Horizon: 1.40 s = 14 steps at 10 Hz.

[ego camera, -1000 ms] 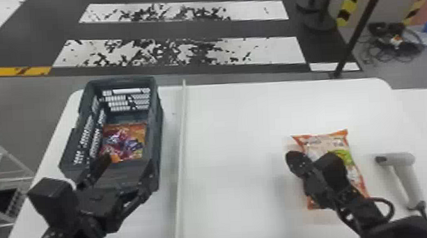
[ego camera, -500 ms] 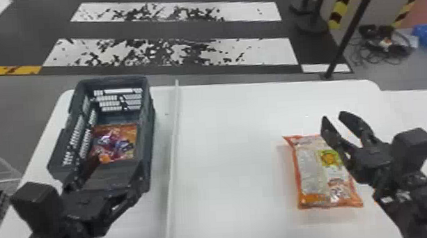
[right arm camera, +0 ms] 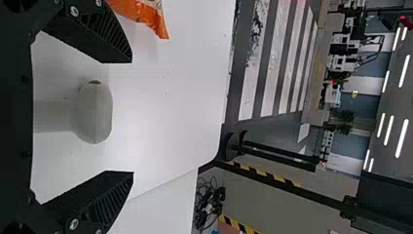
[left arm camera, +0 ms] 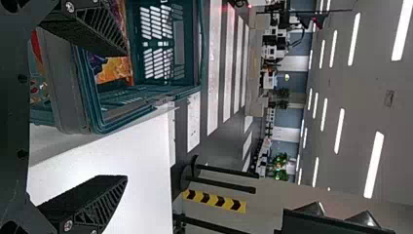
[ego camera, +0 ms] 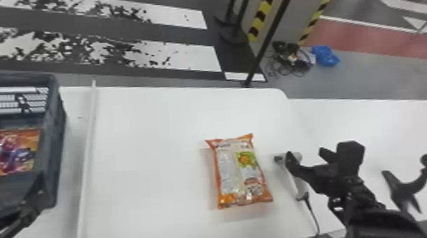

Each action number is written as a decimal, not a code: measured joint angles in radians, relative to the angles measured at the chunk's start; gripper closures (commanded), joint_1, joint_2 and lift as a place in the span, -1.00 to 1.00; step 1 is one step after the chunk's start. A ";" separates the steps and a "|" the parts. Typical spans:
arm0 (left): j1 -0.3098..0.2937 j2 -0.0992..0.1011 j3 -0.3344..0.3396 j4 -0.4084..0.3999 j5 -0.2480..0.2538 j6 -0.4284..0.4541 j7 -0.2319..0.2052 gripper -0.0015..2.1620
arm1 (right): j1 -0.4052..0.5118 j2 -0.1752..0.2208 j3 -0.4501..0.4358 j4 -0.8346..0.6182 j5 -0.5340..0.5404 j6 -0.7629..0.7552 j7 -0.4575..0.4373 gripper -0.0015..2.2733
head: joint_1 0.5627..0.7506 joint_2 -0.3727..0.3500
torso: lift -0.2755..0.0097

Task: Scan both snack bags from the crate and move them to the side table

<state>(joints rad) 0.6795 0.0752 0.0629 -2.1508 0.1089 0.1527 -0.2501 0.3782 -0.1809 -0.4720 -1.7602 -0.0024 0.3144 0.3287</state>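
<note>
My right gripper (ego camera: 307, 155) is open above the grey-white handheld scanner (ego camera: 296, 184). In the right wrist view the scanner (right arm camera: 95, 112) lies between the spread fingers of the right gripper (right arm camera: 132, 117), apart from both. Left of it, an orange snack bag (ego camera: 239, 173) lies flat on the white table (ego camera: 148, 158). Another orange-purple snack bag (ego camera: 10, 153) lies inside the dark crate (ego camera: 58, 135). My left gripper (ego camera: 32, 199) is at the crate's near right corner. In the left wrist view the left gripper (left arm camera: 125, 114) stands open, one finger over the crate (left arm camera: 146, 95).
A white strip (ego camera: 86, 162) runs along the table between crate and loose bag. The scanner's cable (ego camera: 312, 212) trails toward the near edge. On the side table (ego camera: 362, 119) at the right stands a black curved stand (ego camera: 406, 187). Black posts rise beyond the tables.
The head view has swung to the right. My right gripper has come away from over the loose bag and moved right to the scanner. The left arm has stayed by the crate.
</note>
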 measured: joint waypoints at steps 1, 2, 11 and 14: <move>0.000 0.000 0.000 0.003 0.000 0.000 0.000 -0.91 | -0.007 -0.016 -0.007 0.029 0.007 0.017 0.010 -0.98 | 0.41 -0.94 | 0.41; 0.000 0.000 0.000 0.006 0.000 0.000 0.000 -0.91 | -0.015 -0.030 -0.007 0.060 0.016 0.030 0.018 -0.98 | 0.41 -0.94 | 0.41; -0.002 0.002 -0.002 0.019 0.000 -0.003 0.000 -0.91 | -0.112 -0.090 0.069 0.212 0.095 0.202 0.060 0.88 | 0.41 -0.94 | 0.41; 0.000 0.002 -0.003 0.018 0.000 -0.003 -0.001 -0.91 | -0.094 -0.084 0.047 0.171 0.068 0.214 0.059 0.97 | 0.41 -0.94 | 0.41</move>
<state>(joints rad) 0.6791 0.0769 0.0599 -2.1332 0.1089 0.1501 -0.2514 0.2839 -0.2648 -0.4246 -1.5890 0.0653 0.5284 0.3879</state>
